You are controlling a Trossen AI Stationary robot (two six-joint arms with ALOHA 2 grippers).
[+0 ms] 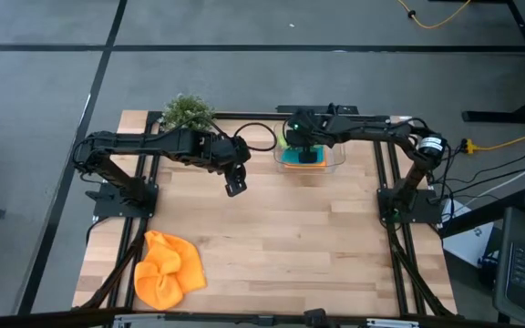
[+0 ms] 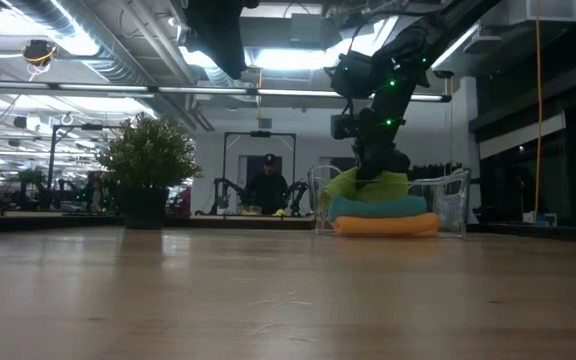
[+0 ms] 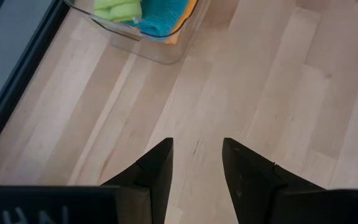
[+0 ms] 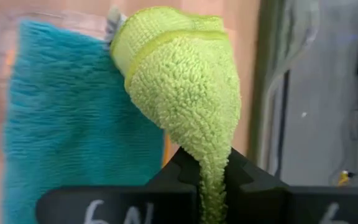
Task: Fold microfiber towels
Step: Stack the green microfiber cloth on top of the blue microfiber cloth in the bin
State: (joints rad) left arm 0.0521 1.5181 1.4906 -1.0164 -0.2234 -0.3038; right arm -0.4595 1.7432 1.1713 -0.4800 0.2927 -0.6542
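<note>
My right gripper (image 4: 211, 180) was over the clear plastic tub (image 1: 335, 162), its fingers pinched tight on a fold of the lime green towel (image 4: 185, 81). That towel hung bunched from my fingers above the tub, its lower part resting on the teal blue towel (image 4: 67, 130), which lay flat inside the tub. Beneath the teal one, also in the tub, lay a folded orange towel (image 2: 388, 226), so the three were stacked orange, teal, green from the bottom up.

My left gripper (image 3: 197, 168) hovered above bare wood of the table (image 1: 317, 237), near the tub on the potted plant's side, its fingers parted and holding nothing. The potted plant (image 1: 187, 111) stood at the same edge of the table as the tub, beyond my left arm.

The other orange towel (image 1: 166, 270) lay crumpled and unfolded at the table's corner diagonally opposite the tub, well apart from both grippers.

A person (image 2: 266, 185) showed in the room behind the tub.
</note>
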